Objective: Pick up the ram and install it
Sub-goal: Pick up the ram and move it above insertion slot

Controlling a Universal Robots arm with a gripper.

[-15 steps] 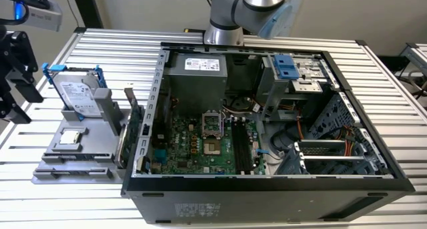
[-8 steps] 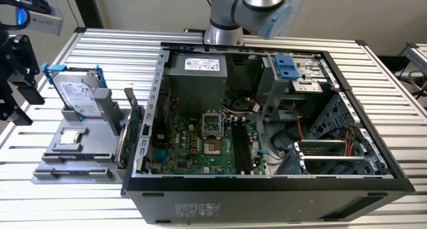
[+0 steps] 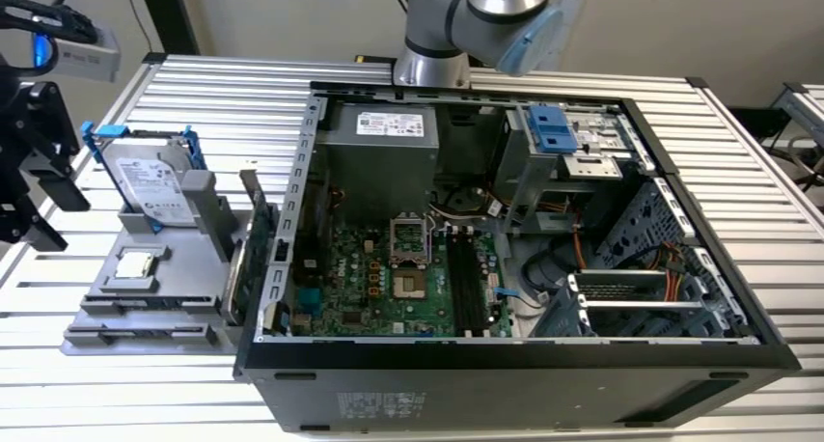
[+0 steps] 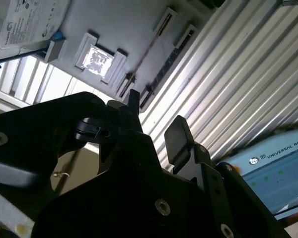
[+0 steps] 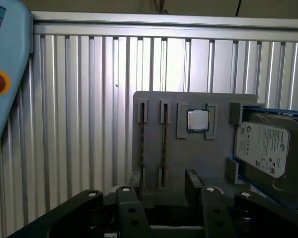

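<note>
Two dark strips on edge in the grey tray, side by side. Which to take?

Most likely the ram next to the processor chip, dead ahead of the pincer; other strip just beside it. Lies with its tray on the slatted desk, at the exterior view's left of the open computer case, hard drive farther off beyond the chip.

Anything in the pincer?

Nothing. Spread wide, hanging over the tray's edge, not touching the strip as far as can be told.

Feel of it?

Probably very light, thin and stiff, yet brittle: no bending, no twisting. Bare board and chips, so smooth on the faces and easily marked. Best pinched across the two flat faces, about midway along the top edge, square to the strip, clear of the contacts down in the slot. Firm enough not to slip, no harder.
</note>
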